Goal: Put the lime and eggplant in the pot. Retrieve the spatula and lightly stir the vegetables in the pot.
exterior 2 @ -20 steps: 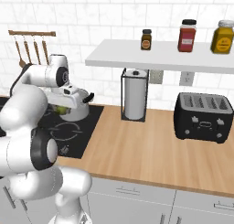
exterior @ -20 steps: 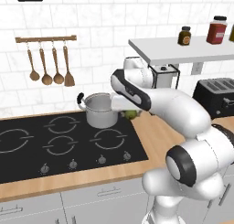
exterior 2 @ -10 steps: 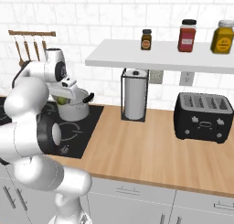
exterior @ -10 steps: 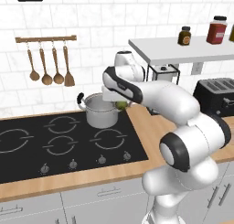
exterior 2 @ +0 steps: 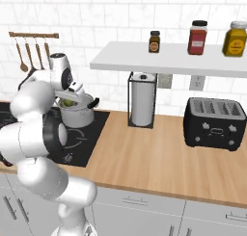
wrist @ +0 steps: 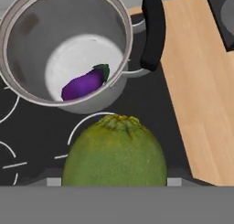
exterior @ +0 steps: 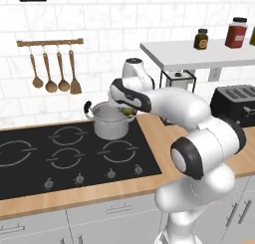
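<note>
Fingers [wrist: 114,184] clasp one green lime [wrist: 114,151], holding it above the black stovetop [wrist: 27,141] just short of one steel pot [wrist: 68,49]. Beyond the lime, one purple eggplant [wrist: 84,83] lies on the pot's floor. One black pot handle [wrist: 152,31] sticks out toward the wooden counter [wrist: 196,90].
</note>
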Controlling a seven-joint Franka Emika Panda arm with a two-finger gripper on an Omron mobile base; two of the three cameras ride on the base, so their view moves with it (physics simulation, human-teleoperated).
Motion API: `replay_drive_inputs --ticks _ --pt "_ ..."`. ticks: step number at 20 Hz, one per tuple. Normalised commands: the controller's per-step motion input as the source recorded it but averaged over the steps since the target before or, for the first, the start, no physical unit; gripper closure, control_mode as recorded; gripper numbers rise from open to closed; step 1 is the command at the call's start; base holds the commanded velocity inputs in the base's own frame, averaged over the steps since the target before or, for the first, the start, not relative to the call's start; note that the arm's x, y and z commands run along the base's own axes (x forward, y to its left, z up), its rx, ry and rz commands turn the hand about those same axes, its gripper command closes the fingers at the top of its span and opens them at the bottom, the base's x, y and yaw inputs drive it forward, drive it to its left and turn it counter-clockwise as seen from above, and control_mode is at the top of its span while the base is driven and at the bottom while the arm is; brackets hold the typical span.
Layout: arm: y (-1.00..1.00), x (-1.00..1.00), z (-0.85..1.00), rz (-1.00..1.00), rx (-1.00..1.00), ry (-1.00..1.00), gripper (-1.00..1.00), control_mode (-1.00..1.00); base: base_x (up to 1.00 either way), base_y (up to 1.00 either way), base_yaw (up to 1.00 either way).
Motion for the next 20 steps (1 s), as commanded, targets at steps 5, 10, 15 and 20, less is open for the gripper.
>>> replay_drive_inputs --ticks 5,10,15,20 --pt "0.23 0.65 -0.31 -0.01 0.0 0.04 1.0 -1.0 0.0 0.0 0.0" --pt "0.31 0.43 -0.3 0.0 0.0 0.0 1.0 -1.0 0.0 0.0 0.0" --pt "0.21 0.5 -0.39 0.0 0.0 0.01 1.0 -1.0 0.0 0.0 0.0" --pt "0.09 0.5 -0.37 0.0 0.0 0.0 1.0 -1.0 0.0 0.0 0.0"
